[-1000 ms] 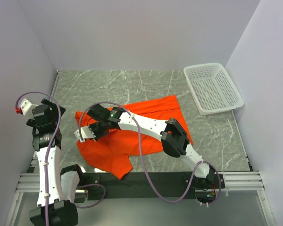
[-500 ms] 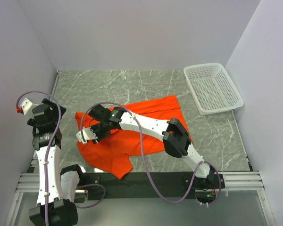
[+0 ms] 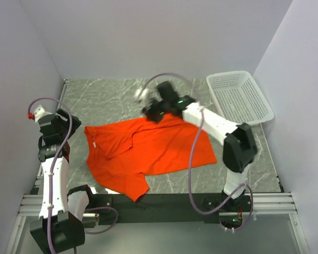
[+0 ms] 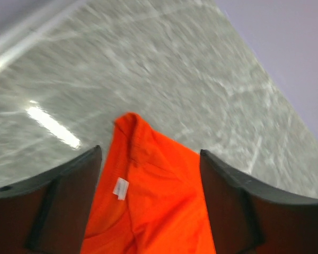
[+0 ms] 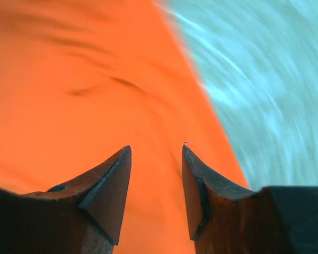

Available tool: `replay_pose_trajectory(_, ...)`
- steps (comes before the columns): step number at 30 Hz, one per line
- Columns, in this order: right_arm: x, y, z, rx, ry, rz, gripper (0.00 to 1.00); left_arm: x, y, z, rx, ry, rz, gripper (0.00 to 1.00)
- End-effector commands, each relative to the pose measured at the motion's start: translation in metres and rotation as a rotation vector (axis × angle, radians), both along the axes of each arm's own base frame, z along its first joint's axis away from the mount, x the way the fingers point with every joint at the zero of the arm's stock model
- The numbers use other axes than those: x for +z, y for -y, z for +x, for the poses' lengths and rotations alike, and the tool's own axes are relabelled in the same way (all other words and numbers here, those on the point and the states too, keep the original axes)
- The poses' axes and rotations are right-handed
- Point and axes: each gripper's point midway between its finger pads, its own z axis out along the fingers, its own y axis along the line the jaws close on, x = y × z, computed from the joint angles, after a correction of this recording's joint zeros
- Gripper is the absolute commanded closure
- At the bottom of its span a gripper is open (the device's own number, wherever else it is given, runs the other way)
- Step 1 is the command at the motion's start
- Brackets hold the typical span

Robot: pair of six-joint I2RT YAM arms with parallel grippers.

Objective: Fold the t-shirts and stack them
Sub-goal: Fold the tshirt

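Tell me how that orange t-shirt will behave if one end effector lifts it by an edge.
Probably floppy: the orange fabric t-shirt lies creased with a folded-over flap. Likely light, draping from any pinch. Pushed, it should bunch.

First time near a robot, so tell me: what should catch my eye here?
A bright orange t-shirt lies spread across the middle of the grey marble table. The right arm stretches to its far edge, with the right pincer open over the cloth. A white basket sits in the far right corner.
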Motion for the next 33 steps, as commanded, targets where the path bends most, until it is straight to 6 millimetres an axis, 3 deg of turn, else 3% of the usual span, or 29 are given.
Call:
replay_pose_trajectory(1,0.016,0.063,0.053,-0.420,-0.151,0.187,0.51,-0.006,0.031,0.021,-0.212,0.033,-0.059,0.25)
replay_pose_trajectory(2,0.016,0.082,0.062,-0.483,-0.175,0.205,0.52,-0.019,0.034,0.026,-0.230,0.001,-0.092,0.27)
replay_pose_trajectory(3,0.007,0.113,0.076,-0.562,-0.213,0.211,0.53,-0.025,0.035,0.030,-0.239,-0.007,-0.126,0.29)
replay_pose_trajectory(7,-0.006,0.169,0.097,-0.725,-0.287,0.265,0.55,-0.060,0.041,0.045,-0.290,-0.077,-0.263,0.42)
replay_pose_trajectory(10,-0.014,0.195,0.109,-0.789,-0.282,0.261,0.55,-0.078,0.030,0.054,-0.265,-0.120,-0.301,0.46)
replay_pose_trajectory(18,-0.043,0.221,0.133,-0.889,-0.318,0.205,0.55,-0.118,0.019,0.064,-0.224,-0.236,-0.350,0.54)
replay_pose_trajectory(27,-0.055,0.230,0.146,-0.940,-0.321,0.178,0.55,-0.122,0.005,0.088,-0.204,-0.257,-0.345,0.55)
replay_pose_trajectory(33,-0.058,0.231,0.147,-0.946,-0.324,0.172,0.55,-0.139,0.000,0.100,-0.212,-0.302,-0.362,0.57)
